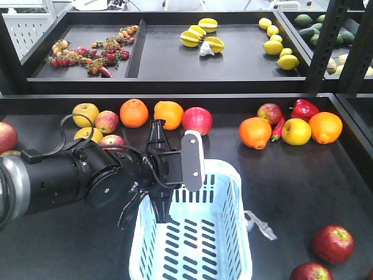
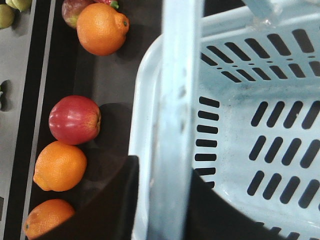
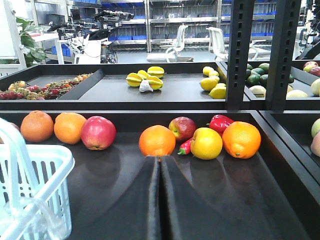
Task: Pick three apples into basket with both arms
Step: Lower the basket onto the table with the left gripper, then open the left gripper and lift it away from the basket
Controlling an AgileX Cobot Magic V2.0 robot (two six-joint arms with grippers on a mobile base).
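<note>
Front view: the left claw (image 1: 169,172) straddles the handle (image 1: 193,157) of the basket (image 1: 227,233); whether it clamps cannot be determined. An apple (image 1: 332,244) lies to the right, well apart.
Left wrist view: a second apple (image 2: 75,120) lies near the basket rim.
Right wrist view: the right claw (image 3: 160,200) is clenched, fingers pressed together.

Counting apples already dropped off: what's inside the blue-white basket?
Only bare slotted floor and walls show inside the basket; nothing lies in the part that is visible. The left arm hides its far left corner, and its near end runs out of the front view.
</note>
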